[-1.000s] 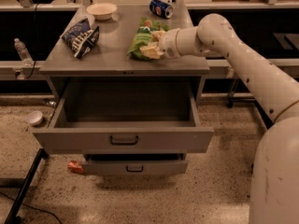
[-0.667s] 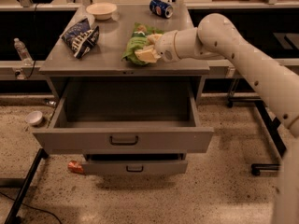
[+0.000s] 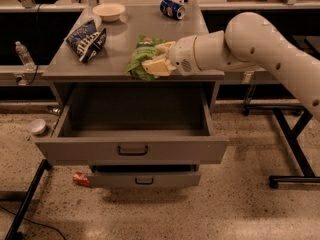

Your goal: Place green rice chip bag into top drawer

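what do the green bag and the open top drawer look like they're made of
The green rice chip bag, held by the tool at the front edge of the tabletop, looks like thin foil or plastic film: crinkled, irregular folds. The top drawer looks like painted sheet metal: flat grey matte walls, thin edges, dark bar handle.

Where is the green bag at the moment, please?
In the camera view, the green bag is at the table's front edge, held in the end effector, just above the open top drawer.
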You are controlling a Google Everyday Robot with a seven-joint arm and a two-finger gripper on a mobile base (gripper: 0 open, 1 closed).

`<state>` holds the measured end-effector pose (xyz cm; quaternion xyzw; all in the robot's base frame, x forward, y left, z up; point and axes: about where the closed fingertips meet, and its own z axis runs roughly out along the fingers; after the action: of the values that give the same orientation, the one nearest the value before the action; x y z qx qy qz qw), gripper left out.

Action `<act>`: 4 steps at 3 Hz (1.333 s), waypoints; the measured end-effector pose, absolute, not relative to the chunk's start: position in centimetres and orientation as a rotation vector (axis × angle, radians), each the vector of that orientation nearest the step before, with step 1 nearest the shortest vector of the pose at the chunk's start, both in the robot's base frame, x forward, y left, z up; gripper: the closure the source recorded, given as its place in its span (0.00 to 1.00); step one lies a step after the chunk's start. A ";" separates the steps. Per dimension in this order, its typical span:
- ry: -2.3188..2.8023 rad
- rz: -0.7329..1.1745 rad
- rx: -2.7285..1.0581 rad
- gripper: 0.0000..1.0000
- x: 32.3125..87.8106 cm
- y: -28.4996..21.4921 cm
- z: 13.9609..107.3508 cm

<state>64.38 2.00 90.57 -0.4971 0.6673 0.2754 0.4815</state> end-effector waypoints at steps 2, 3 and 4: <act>1.720 0.816 -1.140 1.00 52.4 1.7 92.9; 1.798 0.855 -1.036 1.00 48.2 0.1 89.4; 1.812 0.867 -1.000 1.00 49.9 -0.1 84.7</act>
<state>49.89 -0.15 84.71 -0.4017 0.7274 0.3480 0.4340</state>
